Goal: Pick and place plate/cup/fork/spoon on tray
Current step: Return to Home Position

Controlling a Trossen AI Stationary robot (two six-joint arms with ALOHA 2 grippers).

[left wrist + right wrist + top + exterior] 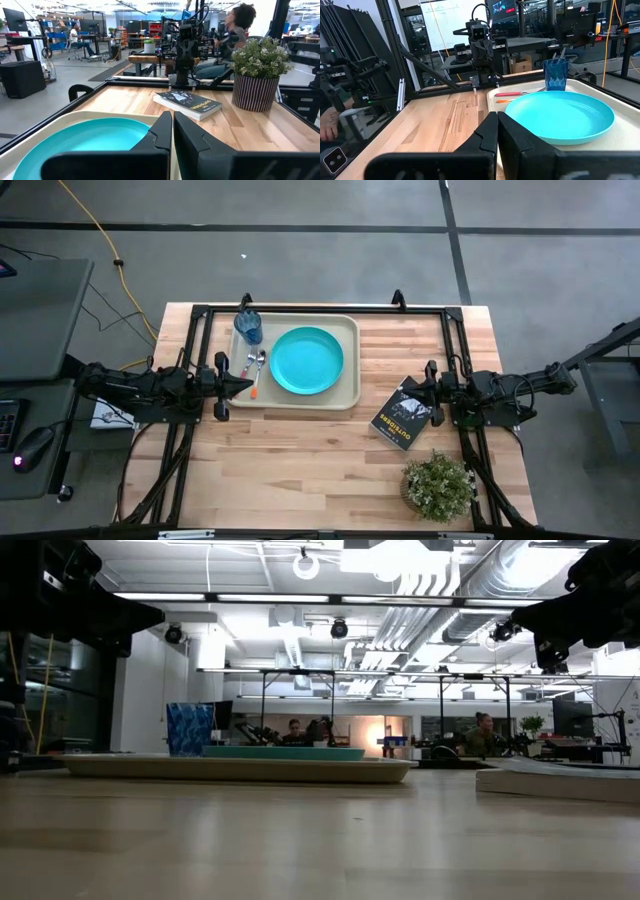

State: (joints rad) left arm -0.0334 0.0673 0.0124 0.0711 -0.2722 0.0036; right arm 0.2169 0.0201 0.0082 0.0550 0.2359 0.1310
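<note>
The cream-beige tray (345, 395) lies at the table's far middle. On it rest the turquoise plate (306, 360), the blue cup (248, 328) standing upright at its far left corner, and the fork (246, 365) and spoon (258, 370) side by side left of the plate. My left gripper (245, 385) is shut, held level at the tray's left edge, touching nothing. My right gripper (408, 392) is shut, level, right of the tray and above the book. In the right wrist view the plate (560, 117), cup (555, 75) and fork (510, 93) show on the tray (625, 135).
A black book (405, 418) lies right of the tray, under my right gripper. A potted plant (438, 485) stands near the front right corner. Black frame rails (320, 308) border the table's far edge and sides. Bare wood stretches across the near half. People sit in the room beyond.
</note>
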